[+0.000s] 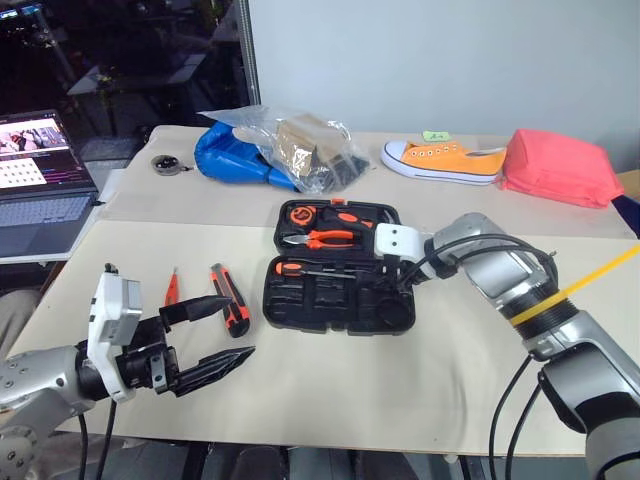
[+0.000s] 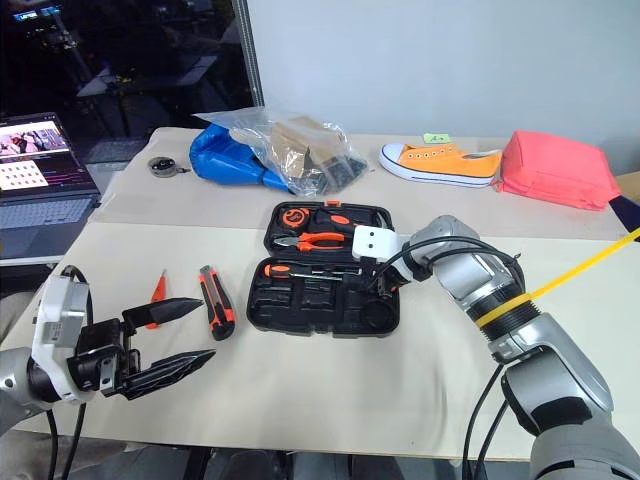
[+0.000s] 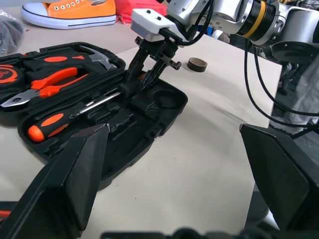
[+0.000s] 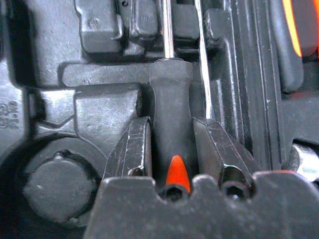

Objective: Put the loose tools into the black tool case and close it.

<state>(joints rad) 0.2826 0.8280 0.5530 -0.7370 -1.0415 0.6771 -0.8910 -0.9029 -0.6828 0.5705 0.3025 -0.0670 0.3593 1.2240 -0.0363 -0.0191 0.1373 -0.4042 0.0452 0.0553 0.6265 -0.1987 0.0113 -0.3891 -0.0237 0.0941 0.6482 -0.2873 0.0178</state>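
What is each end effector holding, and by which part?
Right end effector grips a screwdriver by its black handle, over the case. Left end effector holds nothing.

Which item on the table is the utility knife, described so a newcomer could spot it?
Start at the open black tool case mid-table and look to its left. The utility knife lies there on the bare tabletop, a chunky orange-and-black bar. Its only close neighbour, the slim orange screwdriver farther left, is much thinner.

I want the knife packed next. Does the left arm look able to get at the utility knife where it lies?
Probably yes: the utility knife lies bare on the table just beyond the open left gripper, with nothing between them; the slim screwdriver lies apart beside it.
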